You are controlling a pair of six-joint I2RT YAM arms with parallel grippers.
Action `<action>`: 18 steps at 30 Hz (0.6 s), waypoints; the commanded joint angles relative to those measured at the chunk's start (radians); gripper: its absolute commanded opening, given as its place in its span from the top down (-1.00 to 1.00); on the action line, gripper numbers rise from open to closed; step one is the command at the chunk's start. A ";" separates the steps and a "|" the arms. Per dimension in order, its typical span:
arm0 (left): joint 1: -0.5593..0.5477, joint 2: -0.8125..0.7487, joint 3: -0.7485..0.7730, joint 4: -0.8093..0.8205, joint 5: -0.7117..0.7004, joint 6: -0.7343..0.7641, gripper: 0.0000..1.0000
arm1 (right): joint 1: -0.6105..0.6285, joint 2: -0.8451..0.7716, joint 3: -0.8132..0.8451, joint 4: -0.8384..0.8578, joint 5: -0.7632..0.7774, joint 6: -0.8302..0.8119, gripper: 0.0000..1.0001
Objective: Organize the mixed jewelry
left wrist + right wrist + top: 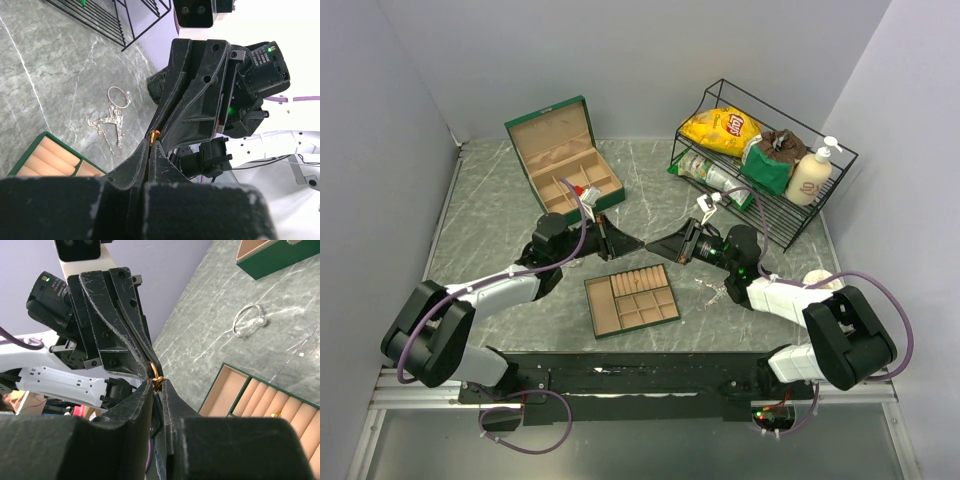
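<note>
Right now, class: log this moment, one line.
left gripper: shut on small gold metal ring; right gripper: tips at ring; silvery metal chains: unsorted

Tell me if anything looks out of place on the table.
Yes: a tangled heap of fine chains and a wire bangle lie loose on the marble table beside the divided tray, not sorted into any compartment.

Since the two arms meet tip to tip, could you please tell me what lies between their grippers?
A small gold ring lies between the left gripper and right gripper tips, clearest in the right wrist view.
</note>
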 commanded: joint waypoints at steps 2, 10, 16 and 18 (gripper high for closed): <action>-0.032 0.016 0.022 -0.020 0.013 0.015 0.98 | 0.011 -0.013 0.023 0.150 -0.013 0.012 0.64; -0.038 0.019 0.034 -0.058 -0.005 0.026 0.98 | 0.011 -0.058 0.028 0.063 -0.002 -0.045 0.95; -0.038 -0.027 0.080 -0.181 -0.088 0.102 0.25 | 0.021 -0.131 0.051 -0.185 0.050 -0.150 1.00; -0.038 -0.041 0.097 -0.212 -0.102 0.118 0.03 | 0.029 -0.154 0.060 -0.244 0.082 -0.180 1.00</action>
